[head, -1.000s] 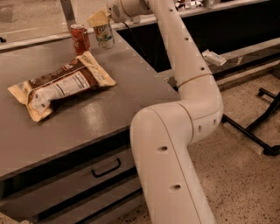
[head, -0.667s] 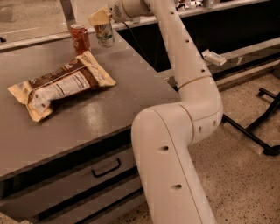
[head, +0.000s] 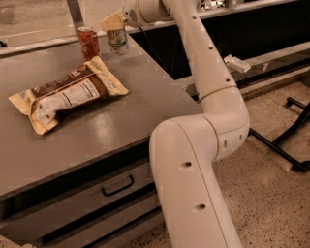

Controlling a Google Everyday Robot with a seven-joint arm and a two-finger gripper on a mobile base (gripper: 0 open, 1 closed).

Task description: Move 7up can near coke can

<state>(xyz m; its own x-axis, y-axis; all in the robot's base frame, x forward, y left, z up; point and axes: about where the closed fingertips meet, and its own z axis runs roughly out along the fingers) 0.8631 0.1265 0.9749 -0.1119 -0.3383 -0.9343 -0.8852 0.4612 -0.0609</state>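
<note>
- Gripper [head: 114, 23] at far edge of table [head: 111, 131], right at top of 7up can [head: 118, 41]; arm [head: 193, 145] stretched long across tabletop from near-right side.
- Grip state: cannot tell. Clamped on can or let go, not readable from this angle.
- 7up can upright, base on or v. close to tabletop, just beside coke can [head: 88, 43], on its right. Small gap betw. the two, no contact as far as visible.
- Coke can upright too, at back edge, just in front of metal post [head: 75, 14].
- Hold at upper part of can, prob. to keep it vertical and leave lower body free for set-down close to red can w/o a knock.
- Reach from right side, likely on purpose: wrist and arm kept away from coke can on the left.
- Snack bag [head: 68, 94] flat mid-table, far end right up by coke can, nearer front-left. Not in the way.
- Judging by layout: task done or nearly so, cans already side by side. Prob. left: check for flat seating, let go, lift straight up.
- Risk of tipping 7up can into coke can w/ any sideways drag on pull-out. Both tall, prob. light, easy to topple. Straight-up retreat safest.
- Drawer handle [head: 117, 186] below tabletop, black floor stand [head: 290, 145] at right: no bearing on the move.
</note>
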